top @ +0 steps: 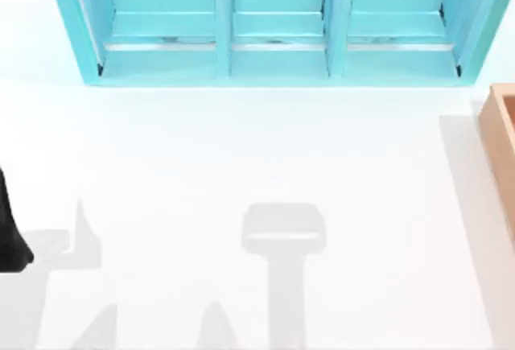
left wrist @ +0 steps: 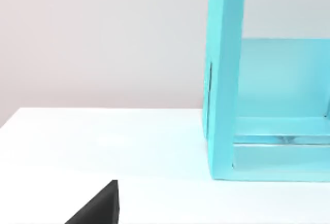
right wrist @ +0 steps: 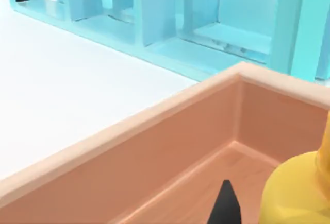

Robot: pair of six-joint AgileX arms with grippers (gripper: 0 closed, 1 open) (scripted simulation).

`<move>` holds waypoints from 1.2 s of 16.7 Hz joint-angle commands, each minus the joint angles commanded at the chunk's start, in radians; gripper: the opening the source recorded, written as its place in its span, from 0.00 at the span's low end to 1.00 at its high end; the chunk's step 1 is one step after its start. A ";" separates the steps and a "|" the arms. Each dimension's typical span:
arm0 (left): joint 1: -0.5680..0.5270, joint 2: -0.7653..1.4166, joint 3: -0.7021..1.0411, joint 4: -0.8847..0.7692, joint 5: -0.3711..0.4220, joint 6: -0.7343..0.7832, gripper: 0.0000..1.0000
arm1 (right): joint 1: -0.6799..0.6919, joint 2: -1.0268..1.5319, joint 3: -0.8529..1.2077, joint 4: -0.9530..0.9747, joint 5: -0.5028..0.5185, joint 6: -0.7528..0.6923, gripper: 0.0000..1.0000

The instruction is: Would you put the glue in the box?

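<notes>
On the white desk (top: 241, 157), the glue (right wrist: 296, 193) is seen inside the walls of the box (right wrist: 154, 126) beside the right arm's jaws, whose hold cannot be told.

My left arm (top: 10, 229) sits at the far left of the table, a dark shape at the top view's edge, low and close to the surface. On its wrist camera a black wedge of the left gripper (left wrist: 98, 208) pokes forward, pointing out over the table top with nothing against it.

My right gripper (right wrist: 225, 206) appears on its own wrist camera as a black pointed tip. It is angled downward and sits low inside the walls of the box (right wrist: 154, 147). The glue (right wrist: 296, 193) sits just beside that tip, but I cannot make out whether the two touch.
</notes>
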 joint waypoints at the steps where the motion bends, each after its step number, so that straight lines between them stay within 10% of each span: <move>1: 0.000 0.000 0.000 0.000 0.000 0.000 1.00 | 0.000 0.000 0.000 0.000 0.000 0.000 0.00; 3: 0.000 0.000 0.000 0.000 0.000 0.000 1.00 | 0.000 0.000 0.000 0.000 0.000 0.000 0.00; 16: 0.000 0.000 0.000 0.000 0.000 0.000 1.00 | 0.000 0.000 0.000 0.000 0.000 0.000 0.98; 20: 0.000 0.000 0.000 0.000 0.000 0.000 1.00 | 0.000 0.000 0.000 0.000 0.000 0.000 1.00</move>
